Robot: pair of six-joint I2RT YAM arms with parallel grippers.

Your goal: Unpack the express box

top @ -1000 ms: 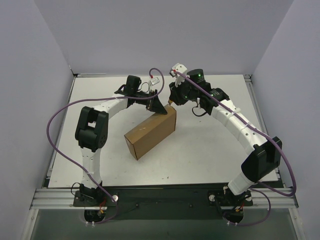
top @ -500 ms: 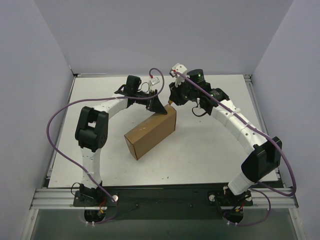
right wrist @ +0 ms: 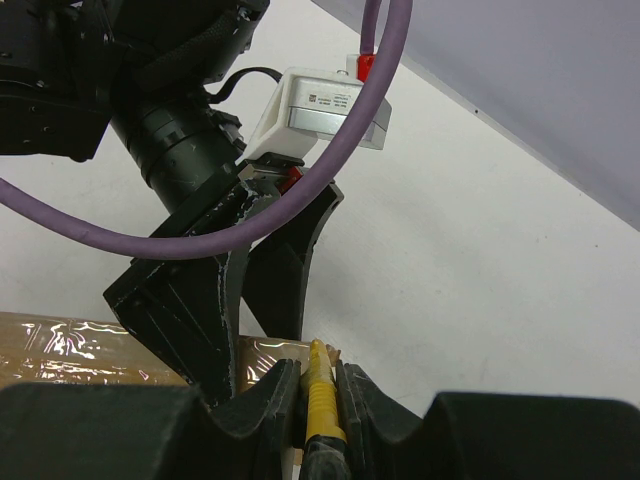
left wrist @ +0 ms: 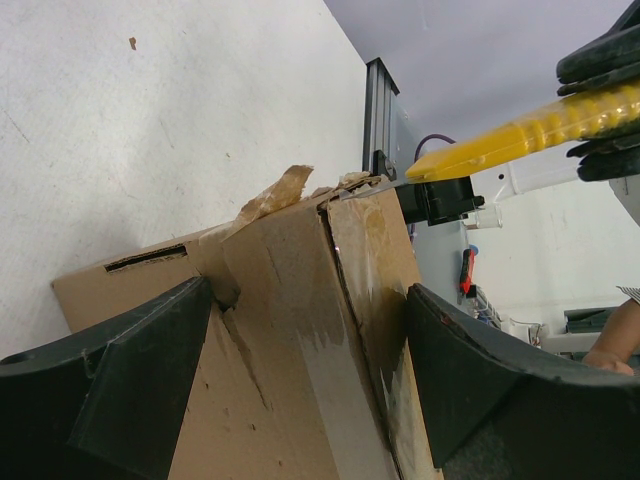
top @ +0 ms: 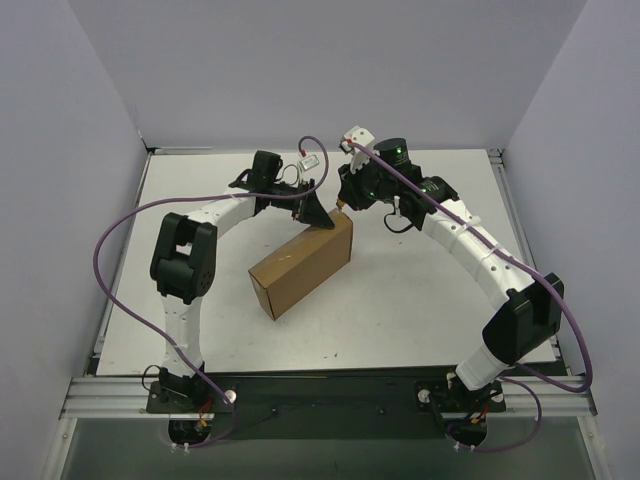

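Both arms at the far corner of the express box (top: 302,265), mid-table, skewed.
White table (top: 400,300) carries the box, tape torn at its far end (lid flap shut as far as visible). Left gripper (top: 318,214) straddles that corner, fingers (left wrist: 140,380) spread wide on either side, gripping the box. Right gripper (right wrist: 318,395) is clamped on the yellow-handled tool (left wrist: 520,130), its tip at the box's top edge.

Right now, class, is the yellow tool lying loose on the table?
No, the right gripper holds the yellow tool between its fingers above the box.
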